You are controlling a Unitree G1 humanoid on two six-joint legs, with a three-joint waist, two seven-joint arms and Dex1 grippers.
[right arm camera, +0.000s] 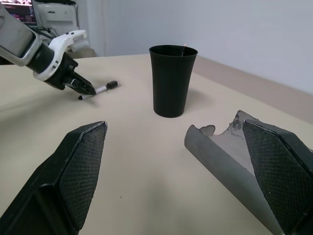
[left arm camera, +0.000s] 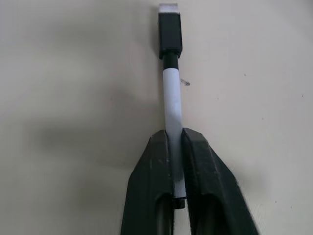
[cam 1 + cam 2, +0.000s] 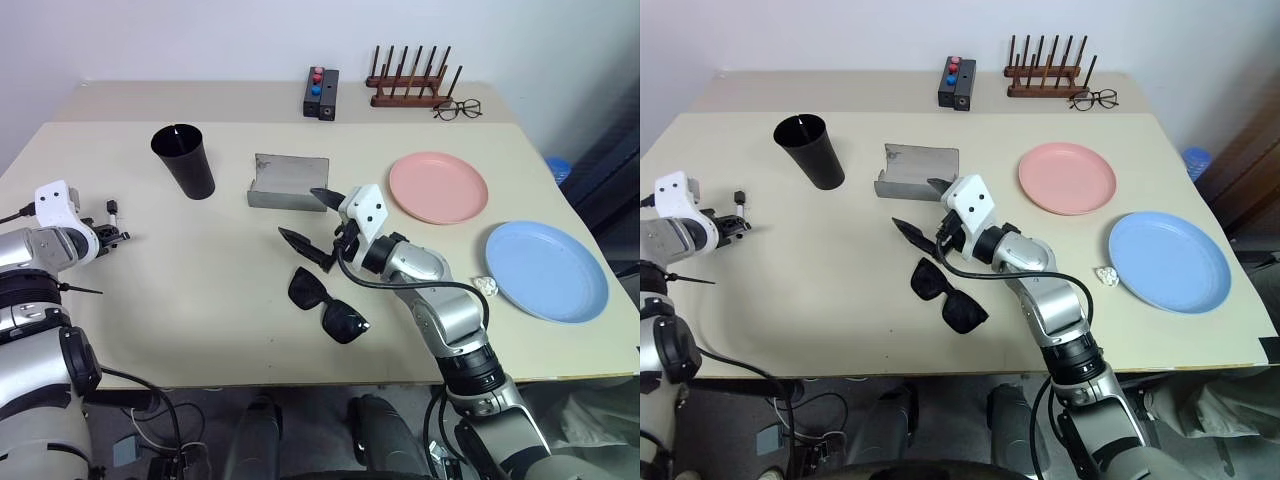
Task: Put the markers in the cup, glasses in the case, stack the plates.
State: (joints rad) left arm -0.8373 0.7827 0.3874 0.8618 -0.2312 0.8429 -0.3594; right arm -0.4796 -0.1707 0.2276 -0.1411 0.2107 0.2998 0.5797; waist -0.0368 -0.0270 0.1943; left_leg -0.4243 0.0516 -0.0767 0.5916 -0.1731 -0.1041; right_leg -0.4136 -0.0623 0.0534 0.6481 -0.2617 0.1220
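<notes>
Left wrist view shows the left pincer [image 2: 177, 161] clenched on the white marker [image 2: 172, 105]: both black fingers press the smooth white barrel near its tail, and the marker's long axis runs straight on from them, its squared black cap at the far tip. Below it lies the matte cream surface [image 3: 200, 290]; whether the marker rests on it or hangs just above, I cannot tell.

What the coming move turns on, as I judge it, is the cup [image 3: 184, 160]: a tall, tapered, matte black tumbler standing upright, mouth open, to the right of and farther than that pincer, near but apart. The left arm is plainly the nearer one, and the marker would have to tip cap-down or tail-down over the rim.

At mid-surface the right pincer [image 3: 305, 220] is released, fingers wide with nothing between them. The glossy black glasses [image 3: 326, 304] lie just nearer than it, the grey hard case [image 3: 287, 183] open just beyond. Both shallow plastic plates sit unstacked at right: the pink plate [image 3: 438, 187] farther, the blue plate [image 3: 546, 270] nearer.
</notes>
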